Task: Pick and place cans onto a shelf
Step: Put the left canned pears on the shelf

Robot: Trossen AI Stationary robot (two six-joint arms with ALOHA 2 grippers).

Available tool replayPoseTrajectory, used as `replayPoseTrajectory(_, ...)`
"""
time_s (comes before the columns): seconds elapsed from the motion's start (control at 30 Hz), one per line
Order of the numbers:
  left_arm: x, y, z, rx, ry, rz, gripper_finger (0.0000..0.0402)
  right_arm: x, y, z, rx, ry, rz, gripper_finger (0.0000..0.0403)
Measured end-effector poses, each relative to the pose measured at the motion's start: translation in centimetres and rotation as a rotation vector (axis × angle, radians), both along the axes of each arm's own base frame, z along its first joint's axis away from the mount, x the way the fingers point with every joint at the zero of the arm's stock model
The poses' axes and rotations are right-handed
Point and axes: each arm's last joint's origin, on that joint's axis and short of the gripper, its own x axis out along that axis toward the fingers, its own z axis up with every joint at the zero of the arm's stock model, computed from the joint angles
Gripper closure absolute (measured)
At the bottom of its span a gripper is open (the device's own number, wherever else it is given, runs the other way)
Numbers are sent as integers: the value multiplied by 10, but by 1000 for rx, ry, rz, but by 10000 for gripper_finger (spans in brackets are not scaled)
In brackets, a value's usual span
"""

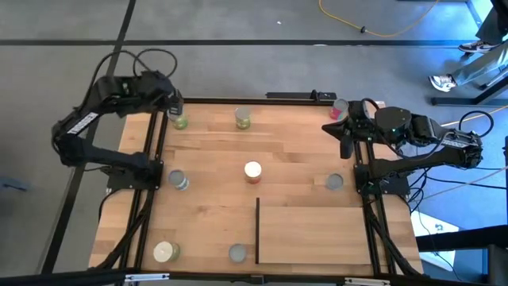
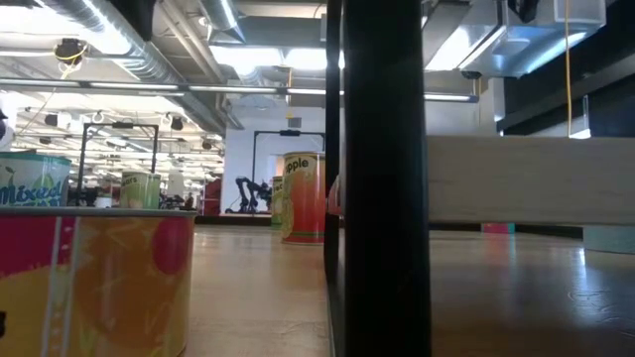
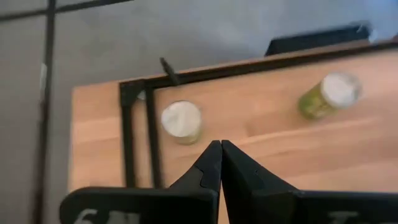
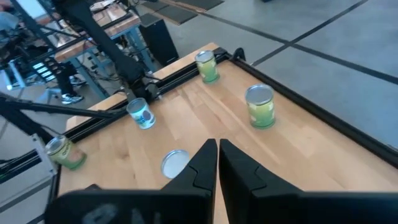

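Nearest the low camera: red-and-yellow can (image 2: 94, 283), upright on the worktop (image 1: 214, 151). All cans stand upright, long axis vertical, tops up. Shelf (image 1: 313, 230) lies flat at the worktop's near right, black strip (image 1: 257, 230) along its left short edge; no can on it. Left gripper (image 3: 220, 147) fingers clenched, empty, hovering over the far left corner just short of a green-sided, white-topped can (image 3: 181, 121). Right gripper (image 4: 218, 144) fingers clenched, empty, at the far right edge; nearest is a silver-topped can (image 4: 175, 163) just beyond the tips.
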Motion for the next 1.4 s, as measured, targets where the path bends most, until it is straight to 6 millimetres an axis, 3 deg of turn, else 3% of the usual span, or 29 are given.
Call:
replayPoseTrajectory(0.17, 7, 19, -8, -112, 82, -114, 401, 0, 0, 0, 4, 1, 11, 382)
replayPoseTrajectory(0.53, 34, 72, -40, -305, 201, -115, 359, 0, 0, 0, 4, 2, 13, 382)
replayPoseTrajectory(0.73, 39, 99, -75, -430, 299, -66, 350, 0, 1, 0, 13, 2, 36, 382)
replayPoseTrajectory(0.9, 38, 106, -117, -548, 367, -55, 350, 1, 2, 0, 23, 2, 56, 382)
replayPoseTrajectory(1.07, 45, 113, -153, -509, 386, -191, 350, 1, 2, 0, 20, 2, 54, 382)
replayPoseTrajectory(1.4, 47, 119, -170, -448, 376, -230, 350, 1, 2, 0, 21, 2, 52, 382)
